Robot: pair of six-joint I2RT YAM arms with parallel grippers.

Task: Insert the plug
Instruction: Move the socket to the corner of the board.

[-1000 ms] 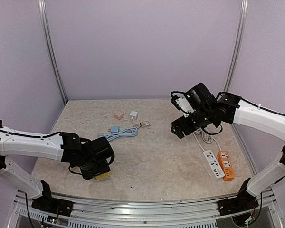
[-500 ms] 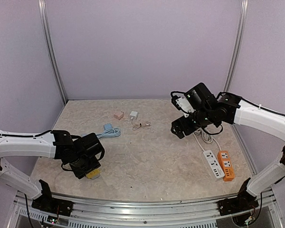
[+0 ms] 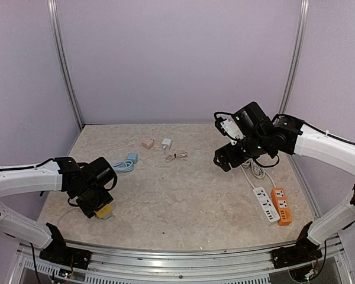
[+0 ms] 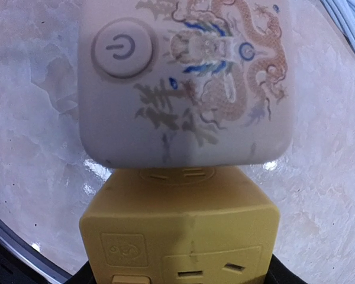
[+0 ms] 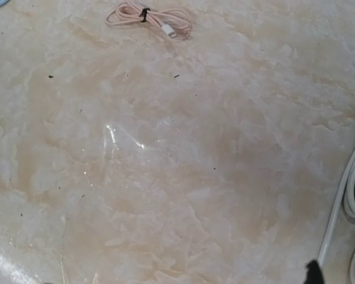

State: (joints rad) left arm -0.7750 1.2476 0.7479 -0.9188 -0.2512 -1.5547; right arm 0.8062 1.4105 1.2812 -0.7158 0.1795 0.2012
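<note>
My left gripper (image 3: 99,208) is low over the near-left of the table, shut on a yellow socket cube (image 3: 105,212). The left wrist view shows that cube (image 4: 180,225) between the black jaws, with slots on its face and a white dragon-printed side with a power button (image 4: 186,83). The light blue plug (image 3: 132,157) lies behind it on its coiled blue cable (image 3: 121,166). Raised at the right, my right gripper (image 3: 222,160) stands open and holds nothing. Its wrist view shows mostly bare table under it.
A white power strip (image 3: 264,203) and an orange one (image 3: 281,205) lie at the right, with white cord (image 5: 349,177) running back. A pink charger (image 3: 147,144), a white charger (image 3: 166,143) and a coiled pink cable (image 5: 149,16) lie at the back middle.
My left arm has moved left along the table's near side with the yellow cube. The blue plug and cable have slid left with it. The right arm has stayed put.
</note>
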